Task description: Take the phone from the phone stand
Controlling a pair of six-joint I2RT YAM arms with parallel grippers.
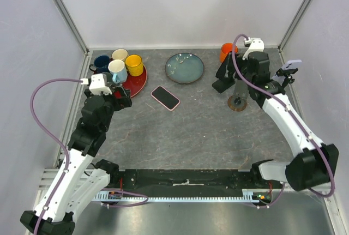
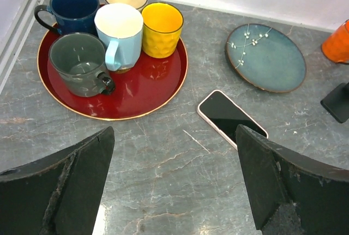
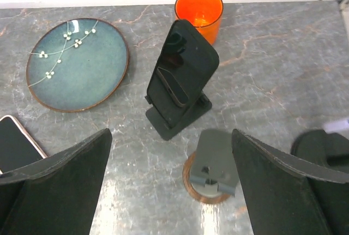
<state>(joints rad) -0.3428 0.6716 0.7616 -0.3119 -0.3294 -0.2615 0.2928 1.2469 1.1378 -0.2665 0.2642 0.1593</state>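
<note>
Lying flat and face up on the desk [image 1: 207, 137], the phone [image 1: 165, 97] sits well apart from the black stand [image 3: 177, 85], between a red tray [image 2: 147, 93] of five mugs and a blue plate [image 3: 76, 63]. The stand leans back just in front of an orange cup [image 3: 199, 7]. Its dark sloped face seems to carry nothing, though its gloss makes that hard to confirm, so the removal looks done. The left tool [image 2: 174, 137] hangs near the tray, facing the phone, fingers apart and empty. The right tool [image 3: 172, 142] faces the stand, likewise spread, holding nothing. A small grey holder [image 3: 211, 161] on a round brown base stands just beside the stand, crowding that side.
</note>
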